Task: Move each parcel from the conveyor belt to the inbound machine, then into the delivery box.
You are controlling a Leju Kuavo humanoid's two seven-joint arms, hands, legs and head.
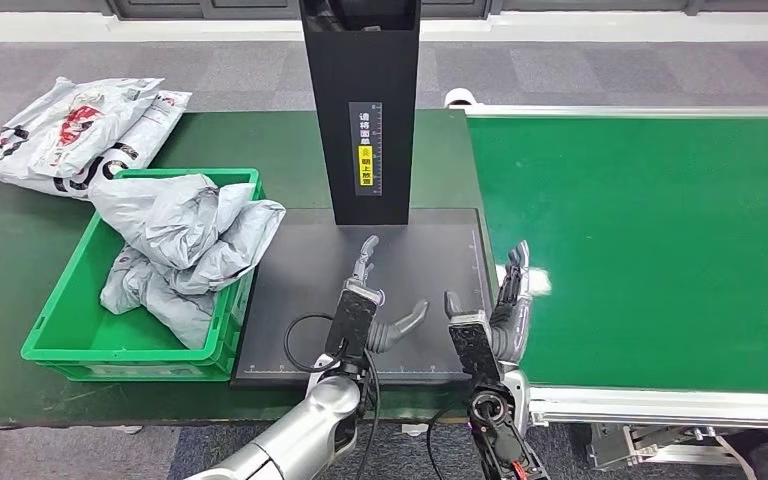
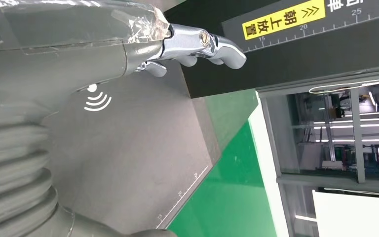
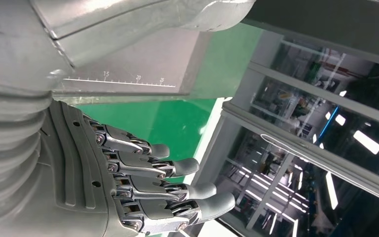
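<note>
Several crumpled grey parcels (image 1: 185,235) lie in the green delivery box (image 1: 60,320) left of the inbound machine. The machine is a dark grey platform (image 1: 300,270) with a black tower (image 1: 360,110) at its back. My left hand (image 1: 368,305) hovers over the platform's near part, fingers spread, holding nothing; the left wrist view shows the left hand (image 2: 79,44) close to the tower (image 2: 296,44). My right hand (image 1: 500,310) stands open at the seam between platform and green conveyor belt (image 1: 650,240), its straight fingers (image 3: 177,168) holding nothing. I see no parcel on the belt.
White parcels with red and black print (image 1: 70,130) are heaped on the dark green table at the far left, behind the box. A bright glare spot (image 1: 538,280) lies on the belt beside my right hand. The belt's metal rail (image 1: 660,405) runs along its near edge.
</note>
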